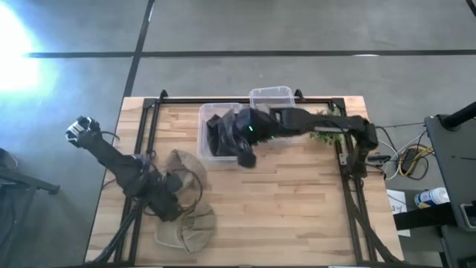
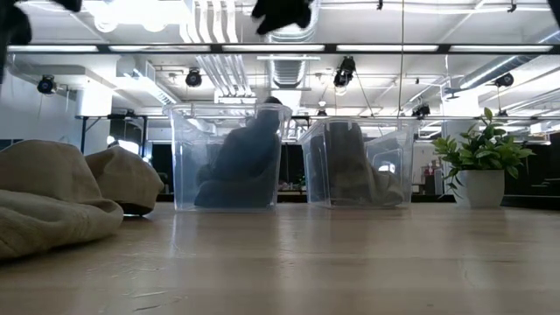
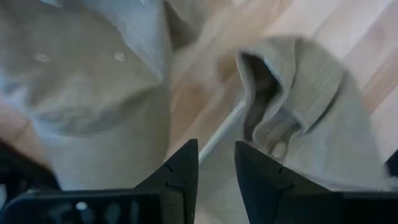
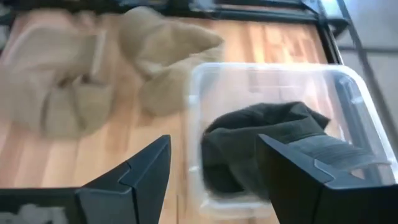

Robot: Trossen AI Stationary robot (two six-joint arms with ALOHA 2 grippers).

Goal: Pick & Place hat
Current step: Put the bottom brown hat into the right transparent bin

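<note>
Two tan hats lie on the table's left half, one (image 1: 186, 167) farther and one (image 1: 186, 229) nearer. The low view shows them at the left, the nearer hat (image 2: 48, 201) and the farther hat (image 2: 127, 175). My left gripper (image 3: 216, 165) hovers between them, its fingers a little apart and holding nothing. A dark hat (image 4: 267, 149) lies in the left clear bin (image 1: 216, 138). My right gripper (image 4: 214, 168) hangs partly open above that bin's near edge, also seen in the high view as the right gripper (image 1: 245, 156).
A second clear bin (image 2: 359, 162) stands to the right of the first and holds a brownish hat. A small potted plant (image 2: 486, 166) stands near the far right corner. Black rails (image 1: 349, 186) run along the table's sides. Bare wood (image 1: 290, 208) fills the near middle.
</note>
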